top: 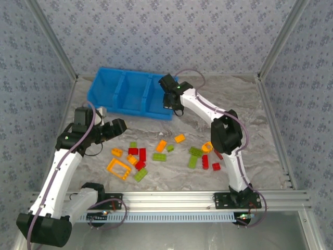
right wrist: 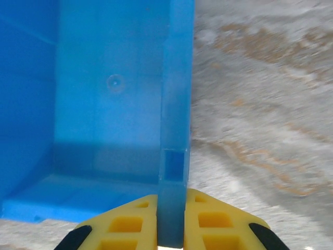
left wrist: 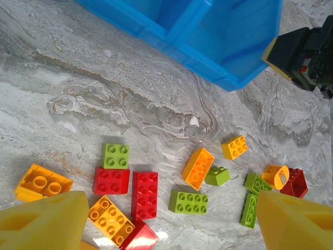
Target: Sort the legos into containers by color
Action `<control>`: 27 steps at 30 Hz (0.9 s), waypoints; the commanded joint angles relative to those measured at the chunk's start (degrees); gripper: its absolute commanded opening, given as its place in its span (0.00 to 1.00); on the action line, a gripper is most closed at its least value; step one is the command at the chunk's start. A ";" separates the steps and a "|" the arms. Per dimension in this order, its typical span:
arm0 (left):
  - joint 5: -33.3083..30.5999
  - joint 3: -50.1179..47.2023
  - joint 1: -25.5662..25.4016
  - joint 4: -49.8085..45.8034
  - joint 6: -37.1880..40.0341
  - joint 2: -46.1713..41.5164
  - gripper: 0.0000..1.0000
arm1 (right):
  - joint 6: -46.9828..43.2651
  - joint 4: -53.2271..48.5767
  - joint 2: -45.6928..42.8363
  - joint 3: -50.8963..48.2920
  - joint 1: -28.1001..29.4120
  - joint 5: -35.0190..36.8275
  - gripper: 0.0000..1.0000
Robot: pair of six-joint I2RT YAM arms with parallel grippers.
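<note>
Right gripper [top: 175,105] reaches to the far middle of the table [top: 250,104] and is clamped narrow on the near right corner of the blue bin [top: 130,111]. In its wrist view the two yellow fingers [right wrist: 125,224] press against either side of the bin's thin wall. The bin sits at the far left-centre of the table, its three compartments side by side. The left gripper [top: 120,126] hovers just near of the bin, with its yellow fingers [left wrist: 47,224] spread wide and nothing between them. The legos [top: 142,154] lie loose on the table, near of the bin and apart from it, scattered between the two arms in red, orange and lime green. An orange square frame [top: 118,167] lies at the near left of the scatter. In the left wrist view, two red bricks [left wrist: 145,194] lie touching side by side, with a small green brick [left wrist: 115,155] against the far edge of the left one.
</note>
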 commanded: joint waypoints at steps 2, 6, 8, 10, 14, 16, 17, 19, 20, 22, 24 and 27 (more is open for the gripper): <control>1.35 0.48 -0.16 -0.54 0.84 -0.49 0.84 | -11.08 -6.22 -6.93 -7.62 -3.92 5.26 0.00; 1.64 -0.27 -0.24 0.17 0.88 -0.50 0.84 | -16.60 -3.43 -13.40 -17.30 -8.83 3.76 0.00; 1.77 -0.55 -0.24 0.45 0.89 -0.49 0.84 | -18.78 -2.49 -16.17 -20.99 -11.20 2.89 0.00; 1.87 -0.88 -0.24 0.75 0.83 -0.42 0.84 | -21.26 -2.42 -18.10 -23.66 -13.12 3.46 0.00; 2.34 -1.70 -0.28 1.56 0.51 -0.42 0.84 | -25.05 -1.28 -19.70 -27.18 -15.97 4.71 0.00; 2.52 -2.19 -0.29 1.80 0.14 -0.50 0.84 | -25.48 -1.29 -19.50 -27.61 -17.42 4.64 0.00; 2.66 -2.38 -0.28 1.87 -0.01 -0.59 0.83 | -25.48 -1.20 -19.24 -27.62 -18.11 4.03 0.00; 2.94 -2.83 -0.24 1.89 -0.46 -0.69 0.83 | -25.44 -0.99 -19.08 -27.62 -19.22 3.48 0.00; 3.18 -3.02 -0.30 1.89 -0.70 -0.68 0.83 | -25.47 -0.87 -19.10 -27.62 -19.58 3.24 0.01; 3.39 -3.23 -0.35 1.60 -1.23 -0.68 0.83 | -25.51 -0.73 -19.63 -27.45 -19.79 3.41 0.12; 3.24 -3.10 -0.42 0.66 -1.73 -0.55 0.83 | -25.54 -0.04 -21.35 -27.66 -19.55 2.83 0.25; 2.52 -2.31 -0.50 -1.79 -1.82 -0.17 0.81 | -25.11 0.88 -26.02 -27.91 -18.99 2.27 0.44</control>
